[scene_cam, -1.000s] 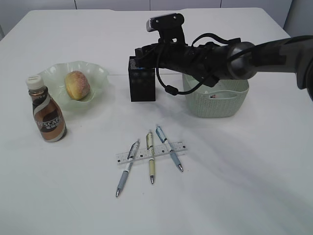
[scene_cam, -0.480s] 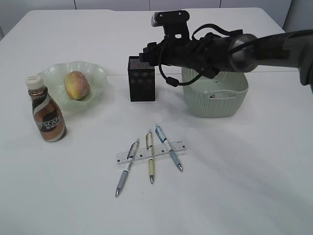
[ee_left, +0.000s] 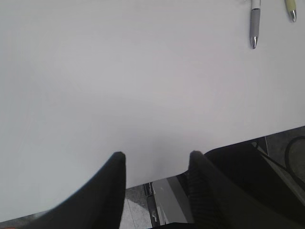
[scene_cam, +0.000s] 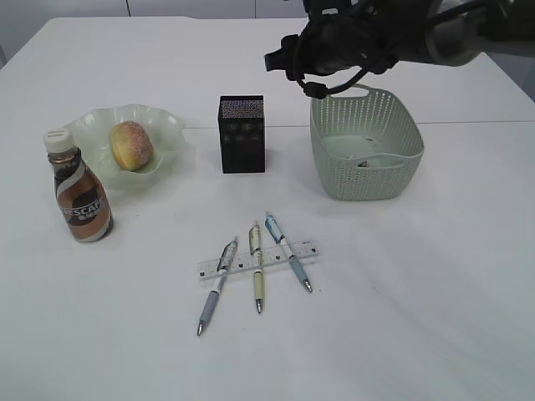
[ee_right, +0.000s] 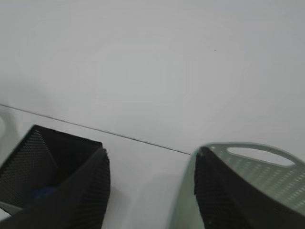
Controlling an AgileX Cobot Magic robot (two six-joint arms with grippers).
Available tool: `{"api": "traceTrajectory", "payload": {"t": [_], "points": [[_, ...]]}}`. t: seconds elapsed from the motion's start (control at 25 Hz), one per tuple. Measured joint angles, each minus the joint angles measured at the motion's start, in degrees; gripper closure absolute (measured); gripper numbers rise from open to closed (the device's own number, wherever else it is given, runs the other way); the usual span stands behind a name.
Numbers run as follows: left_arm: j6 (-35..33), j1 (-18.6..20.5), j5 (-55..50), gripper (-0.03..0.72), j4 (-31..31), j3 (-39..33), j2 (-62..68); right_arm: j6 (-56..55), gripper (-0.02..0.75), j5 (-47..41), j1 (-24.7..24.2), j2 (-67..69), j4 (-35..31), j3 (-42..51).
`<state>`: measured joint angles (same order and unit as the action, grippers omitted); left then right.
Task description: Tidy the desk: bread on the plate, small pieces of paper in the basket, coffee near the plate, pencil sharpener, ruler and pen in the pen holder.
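The white desk [scene_cam: 401, 317] carries everything in a loose arc. At the left, the bread [scene_cam: 132, 144] sits inside the ruffled green plate [scene_cam: 171, 125], and the coffee [scene_cam: 79, 196] stands upright just near-left of that plate, its rim almost touching the bottle's cap. The bottle's label reads "ESCAF" in white letters across the brown swirl, the first letter turned out of sight.

In the middle stands the black mesh pen holder [scene_cam: 242, 134], upright. The right wrist view looks down into it and shows something blue lying at the bottom; what it is cannot be told. To its right, apart from it, is the pale green basket [scene_cam: 368, 180], with a small scrap lying on its floor.

Nearer the front edge, the clear ruler [scene_cam: 311, 250] lies flat with three pens across it: a grey-blue pen [scene_cam: 216, 288] on the left, a yellow-green pen [scene_cam: 257, 267] in the middle and a light blue pen [scene_cam: 288, 252] on the right. Nothing covers or blocks them.

The right gripper [ee_right: 150, 179] hangs high over the far edge, above the gap between holder and basket, its jaws parted and holding nothing. The left gripper [ee_left: 156, 167] hovers high over the near edge of the desk, jaws likewise apart and empty, with two pen tips showing at the top of its view.
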<state>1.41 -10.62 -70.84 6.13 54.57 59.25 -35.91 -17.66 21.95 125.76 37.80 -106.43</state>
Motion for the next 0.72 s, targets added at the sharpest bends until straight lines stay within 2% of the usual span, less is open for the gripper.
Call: {"api": "traceTrajectory", "payload": {"t": [0.16, 0.4, 0.52, 0.72], "points": [[0.0, 0.0, 0.0, 0.37, 0.0, 0.0, 0.0, 3.44, 0.32, -11.73, 2.06, -2.11, 3.67, 0.0], [0.0, 0.0, 0.0, 0.37, 0.0, 0.0, 0.0, 13.37, 0.351, -29.61, 6.63, -6.11, 3.01, -0.09], [0.0, 0.0, 0.0, 0.37, 0.0, 0.0, 0.0, 16.5, 0.378, -37.18, 8.46, -7.47, -0.65, -0.09], [0.0, 0.0, 0.0, 0.37, 1.39, 0.0, 0.0, 21.05, 0.411, -48.95, 9.5, -8.63, -11.8, -0.22]]}}
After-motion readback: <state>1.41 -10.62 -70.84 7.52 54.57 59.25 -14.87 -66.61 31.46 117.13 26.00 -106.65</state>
